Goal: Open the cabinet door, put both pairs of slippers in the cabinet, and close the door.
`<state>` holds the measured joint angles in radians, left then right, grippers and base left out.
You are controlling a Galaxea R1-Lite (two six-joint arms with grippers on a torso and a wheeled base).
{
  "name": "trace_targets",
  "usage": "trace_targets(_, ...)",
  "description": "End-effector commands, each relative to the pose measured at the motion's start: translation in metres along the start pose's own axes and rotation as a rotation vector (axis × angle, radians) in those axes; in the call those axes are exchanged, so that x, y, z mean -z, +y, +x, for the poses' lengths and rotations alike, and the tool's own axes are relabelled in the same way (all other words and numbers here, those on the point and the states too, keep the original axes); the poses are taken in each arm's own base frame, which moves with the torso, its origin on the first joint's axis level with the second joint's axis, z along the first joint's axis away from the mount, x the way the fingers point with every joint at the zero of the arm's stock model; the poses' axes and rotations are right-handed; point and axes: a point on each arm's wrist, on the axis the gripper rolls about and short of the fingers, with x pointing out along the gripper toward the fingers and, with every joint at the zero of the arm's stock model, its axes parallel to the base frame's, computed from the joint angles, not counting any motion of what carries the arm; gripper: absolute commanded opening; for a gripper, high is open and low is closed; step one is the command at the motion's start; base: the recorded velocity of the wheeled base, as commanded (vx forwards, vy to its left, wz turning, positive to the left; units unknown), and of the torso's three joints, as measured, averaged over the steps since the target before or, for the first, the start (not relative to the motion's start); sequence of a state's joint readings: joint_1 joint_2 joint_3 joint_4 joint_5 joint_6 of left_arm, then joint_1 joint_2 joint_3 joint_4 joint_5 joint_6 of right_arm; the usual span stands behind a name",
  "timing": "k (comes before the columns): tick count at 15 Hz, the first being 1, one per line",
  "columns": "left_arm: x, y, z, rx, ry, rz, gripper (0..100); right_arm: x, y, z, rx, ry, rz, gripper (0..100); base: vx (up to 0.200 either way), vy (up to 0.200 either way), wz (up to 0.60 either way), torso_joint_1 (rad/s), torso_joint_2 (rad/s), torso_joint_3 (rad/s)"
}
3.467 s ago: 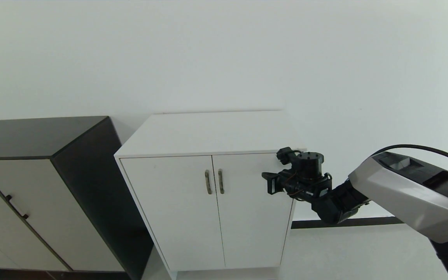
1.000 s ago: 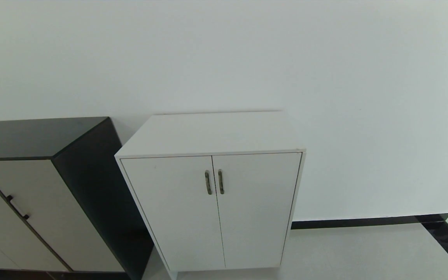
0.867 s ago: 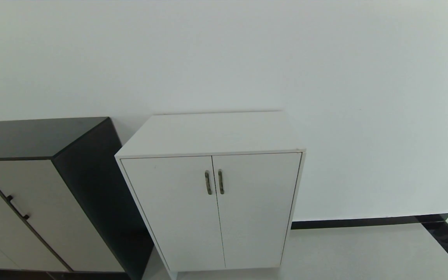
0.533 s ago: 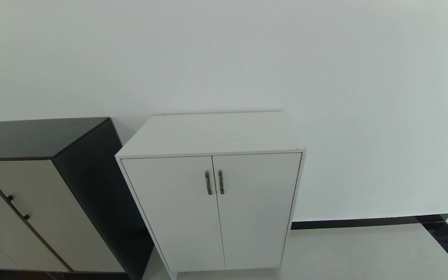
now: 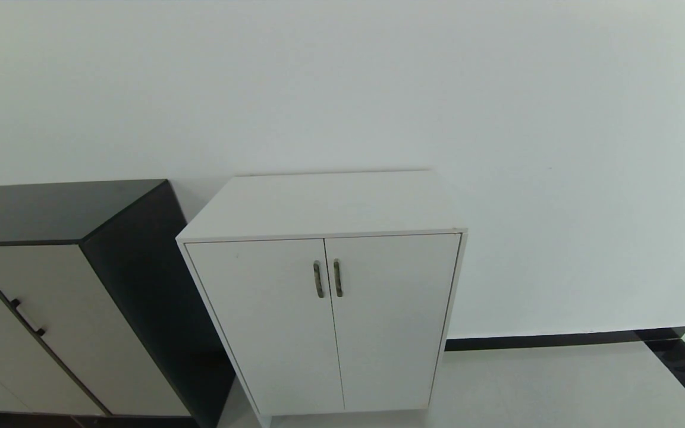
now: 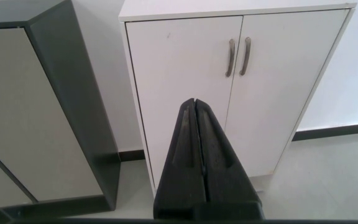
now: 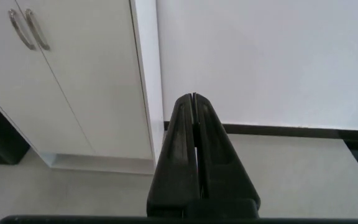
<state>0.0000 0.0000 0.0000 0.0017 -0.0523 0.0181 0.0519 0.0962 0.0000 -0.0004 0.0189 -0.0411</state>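
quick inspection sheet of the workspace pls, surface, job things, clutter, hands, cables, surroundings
surface: pale grey floor, smooth
job's things: white cabinet against the wall, both doors shut, paired handles at the middle seam
clutter: nothing seen
hands: left hand shut, facing the cabinet front; right hand shut, near its right side; both holding nothing
cables: nothing seen
surroundings: white wall, black skirting, black cabinet beside the white one
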Motion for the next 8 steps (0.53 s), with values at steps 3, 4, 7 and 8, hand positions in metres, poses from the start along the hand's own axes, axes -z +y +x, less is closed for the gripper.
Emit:
trace_targets(3, -0.0001, 0.0, 0.0001, 0.0, 0.001, 0.0, 0, 0.0025, 0.0015, -0.0071, 0.062, -0.093, 0.004, 0, 0.0, 0.0, 0.0, 0.0, 0.0, 0.0)
trace_targets(4, -0.0001, 0.0, 0.0001, 0.0, 0.001, 0.0, 0, 0.0025, 0.0015, -0.0069, 0.062, -0.092, 0.007, 0, 0.0, 0.0, 0.0, 0.0, 0.0, 0.0)
trace_targets(7, 0.0, 0.0, 0.0, 0.0, 0.0, 0.0, 0, 0.0025, 0.0015, -0.0069, 0.062, -0.092, 0.007, 0, 0.0, 0.0, 0.0, 0.0, 0.0, 0.0)
trace_targets(8, -0.0001, 0.0, 0.0001, 0.0, 0.001, 0.0, 0, 0.0025, 0.0015, -0.0069, 0.062, -0.092, 0.007, 0, 0.0, 0.0, 0.0, 0.0, 0.0, 0.0)
